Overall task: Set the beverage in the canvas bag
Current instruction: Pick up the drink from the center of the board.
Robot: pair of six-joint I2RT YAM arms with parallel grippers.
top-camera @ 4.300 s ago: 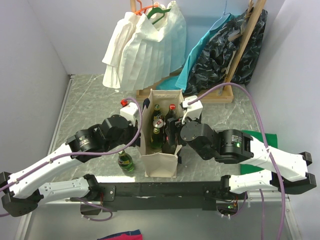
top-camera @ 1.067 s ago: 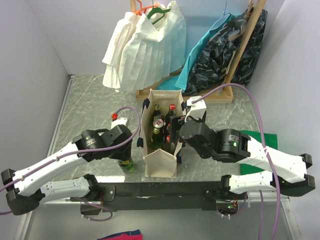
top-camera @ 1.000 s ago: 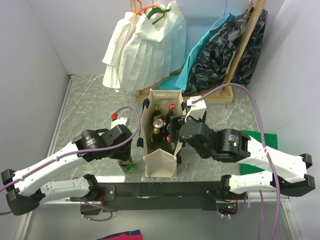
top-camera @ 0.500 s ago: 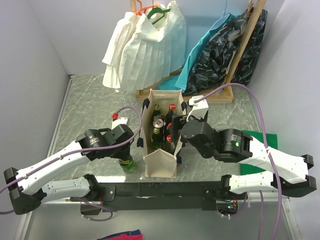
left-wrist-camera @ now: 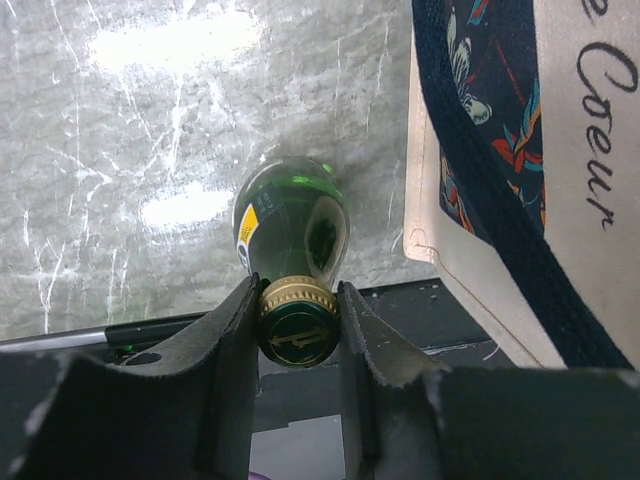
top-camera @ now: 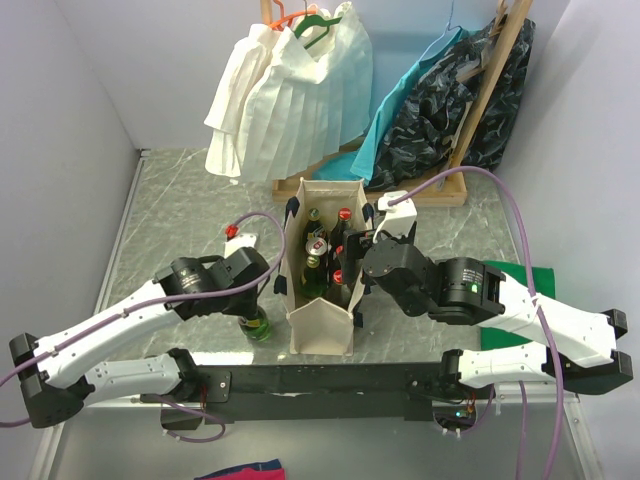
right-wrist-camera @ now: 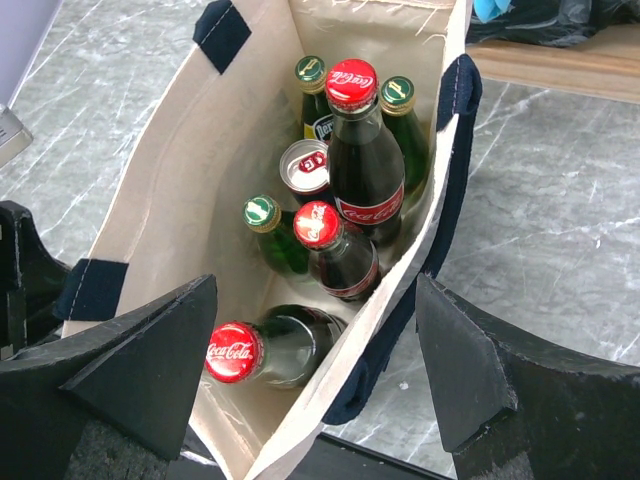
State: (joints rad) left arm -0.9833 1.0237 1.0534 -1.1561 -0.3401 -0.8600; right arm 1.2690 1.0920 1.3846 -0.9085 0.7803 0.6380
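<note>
Now L gripper [left-wrist-camera: 296, 300] has closed in onto green bottle [left-wrist-camera: 290, 225] neck, both pads [left-wrist-camera: 232, 335] touching; bottle upright on table [left-wrist-camera: 120, 150] just left of canvas bag [top-camera: 320, 325]. R gripper [right-wrist-camera: 315, 290] wide open, empty, at bag mouth. Ready to lift, prob.

Green bottle [left-wrist-camera: 290, 225], gold cap [left-wrist-camera: 297, 335]; cream canvas bag [top-camera: 320, 325], navy straps [left-wrist-camera: 500, 260], floral panel outside.

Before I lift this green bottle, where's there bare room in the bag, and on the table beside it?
In the bag, the far end and middle are packed with bottles and a can; the only gap shows along its left wall, beyond the near cola bottle. On the table, the stretch between the left arm and the white garment is bare.
</note>
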